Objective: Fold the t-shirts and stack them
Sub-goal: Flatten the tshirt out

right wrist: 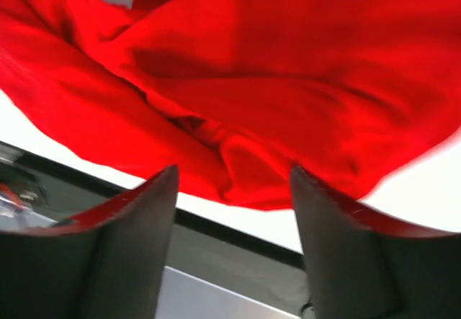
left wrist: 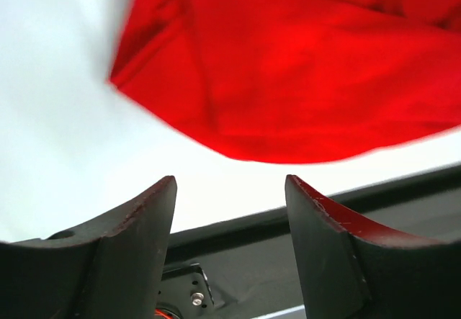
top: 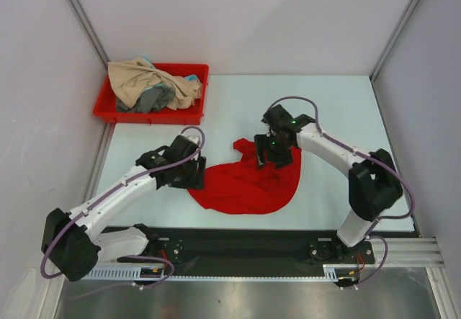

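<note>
A bright red t-shirt (top: 248,182) lies crumpled on the table between the two arms, its cloth bunched into folds (right wrist: 238,103). My left gripper (top: 193,175) hovers at the shirt's left edge with its jaws wide apart and nothing between them; in the left wrist view the red cloth (left wrist: 302,67) lies beyond the fingertips (left wrist: 162,196). My right gripper (top: 265,155) hangs over the shirt's upper part, open, with no cloth between its jaws. More t-shirts, beige-tan (top: 148,78), grey (top: 148,101) and light blue (top: 192,80), are heaped in a red plastic tray (top: 144,114).
The tray stands at the table's back left corner. A black base rail (top: 245,247) runs along the near edge under both arms. Grey walls with metal frame posts (top: 400,27) close in the table at the left, back and right.
</note>
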Available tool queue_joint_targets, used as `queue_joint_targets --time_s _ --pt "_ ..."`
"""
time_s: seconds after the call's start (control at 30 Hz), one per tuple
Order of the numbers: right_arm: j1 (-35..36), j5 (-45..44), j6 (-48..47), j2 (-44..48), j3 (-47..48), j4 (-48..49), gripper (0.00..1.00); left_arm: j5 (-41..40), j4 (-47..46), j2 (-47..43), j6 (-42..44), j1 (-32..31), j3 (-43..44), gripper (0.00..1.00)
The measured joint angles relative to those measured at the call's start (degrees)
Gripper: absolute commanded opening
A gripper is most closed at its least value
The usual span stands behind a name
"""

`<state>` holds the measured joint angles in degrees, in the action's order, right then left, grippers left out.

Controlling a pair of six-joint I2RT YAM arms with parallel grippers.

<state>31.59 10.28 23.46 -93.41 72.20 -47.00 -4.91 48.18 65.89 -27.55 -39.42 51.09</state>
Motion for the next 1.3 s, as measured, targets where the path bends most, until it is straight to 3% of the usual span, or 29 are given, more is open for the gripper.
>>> queue_joint_targets --time_s 0.13,0.23,0.27,0.33,0.4,0.47,0.63,0.9,0.97,1.03,1.2,1.23,1.3 --pt "5.64 -2.21 -4.17 -6.95 5.33 -0.33 0.75 2.75 -1.11 -0.55 0.09 6.91 -2.54 0.70" --pt "8.81 -3.87 -6.43 -9.99 8.68 -0.33 0.73 4.85 -3.23 1.42 -0.04 8.11 -2.19 0.56" --pt "9.64 -4.13 -6.97 -10.84 9.77 -0.42 0.71 5.46 -3.85 2.84 -0.15 8.41 -1.86 0.44" --pt "10.67 -5.16 -7.93 -12.33 11.74 -0.66 0.70 6.27 -5.14 6.34 -0.55 9.29 -0.98 0.38" --pt "11.45 -6.54 -8.76 -14.27 14.12 -1.57 0.69 7.15 -6.45 9.38 -0.55 10.47 -0.52 0.43" --pt "12.09 -8.33 -9.66 -16.26 16.37 -2.08 0.69 8.02 -7.43 11.39 -0.44 11.61 -0.50 0.56" --pt "14.05 -11.58 -11.50 -20.41 19.30 -2.91 0.69 10.69 -9.81 14.80 -0.13 13.27 0.46 0.66" --pt "14.67 -13.84 -13.00 -22.84 19.34 -4.44 0.51 13.16 -13.11 22.53 0.15 13.68 4.26 0.69" --pt "14.29 -14.08 -13.03 -22.80 19.28 -4.35 0.39 13.27 -13.25 23.21 0.13 13.79 4.70 0.69" --pt "13.75 -14.08 -12.90 -22.10 17.97 -3.63 0.34 13.77 -13.49 23.80 0.15 13.92 5.31 0.69" --pt "11.45 -13.75 -11.52 -17.44 13.14 -3.48 0.08 15.19 -15.02 27.02 0.17 14.01 6.84 0.54" --pt "10.58 -13.55 -10.99 -15.96 12.07 -3.43 0.04 15.43 -15.39 27.89 0.39 14.05 6.95 0.44" --pt "8.57 -13.33 -9.94 -12.72 10.40 -3.65 0.00 15.61 -15.80 29.62 0.59 14.10 7.06 0.34"
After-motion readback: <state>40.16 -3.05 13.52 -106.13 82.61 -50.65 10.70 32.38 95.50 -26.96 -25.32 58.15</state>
